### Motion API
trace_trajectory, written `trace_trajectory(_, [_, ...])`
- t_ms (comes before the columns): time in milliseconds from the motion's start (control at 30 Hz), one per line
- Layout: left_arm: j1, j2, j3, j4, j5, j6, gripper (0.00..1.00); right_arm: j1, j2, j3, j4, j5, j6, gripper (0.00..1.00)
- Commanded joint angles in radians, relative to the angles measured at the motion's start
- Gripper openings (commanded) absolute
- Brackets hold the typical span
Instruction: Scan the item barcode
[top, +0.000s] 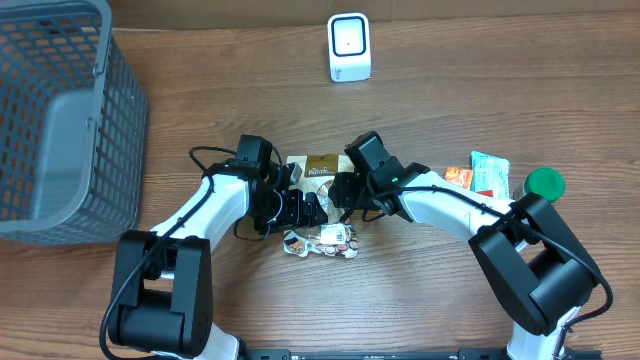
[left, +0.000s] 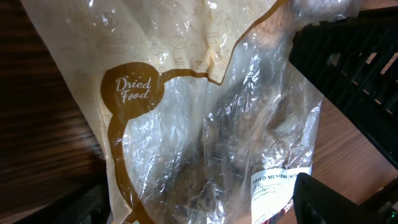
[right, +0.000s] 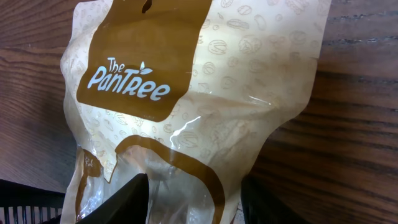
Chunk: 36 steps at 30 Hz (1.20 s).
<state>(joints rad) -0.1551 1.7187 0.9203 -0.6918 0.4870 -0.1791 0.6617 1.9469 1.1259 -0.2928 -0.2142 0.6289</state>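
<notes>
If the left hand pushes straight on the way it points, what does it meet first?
The dried food bag: it fills the wrist view straight ahead, seemingly very close, though depth is unclear.

Soft overhead light is falling evenly on the table (top: 450, 90), shadows lying faint. Glare is glinting off the bag (right: 186, 127); wood is blurring in left wrist view.

Scanner (top: 349, 47) behind bag (top: 322, 166); basket (top: 125, 130) left; packets (top: 480, 173) right.
</notes>
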Motion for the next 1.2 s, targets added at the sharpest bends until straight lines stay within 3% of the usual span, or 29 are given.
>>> trace_trajectory(0, [-0.003, 0.028, -0.029, -0.004, 0.004, 0.014, 0.84, 0.006, 0.033, -0.008, -0.016, -0.008, 0.006, 0.49])
trace_trajectory(333, [-0.003, 0.028, -0.028, 0.062, 0.004, -0.056, 0.81, 0.006, 0.033, -0.008, -0.015, -0.008, 0.006, 0.49])
trace_trajectory(667, [-0.003, 0.028, -0.029, 0.032, 0.0, -0.064, 0.64, 0.006, 0.033, -0.008, -0.014, -0.007, 0.006, 0.5])
trace_trajectory(767, [-0.003, 0.028, -0.029, 0.051, 0.0, -0.065, 0.55, 0.006, 0.033, -0.008, -0.014, -0.008, 0.006, 0.5])
trace_trajectory(1167, [-0.003, 0.028, -0.029, 0.063, -0.026, -0.065, 0.6, 0.006, 0.033, -0.008, -0.014, -0.008, 0.006, 0.5])
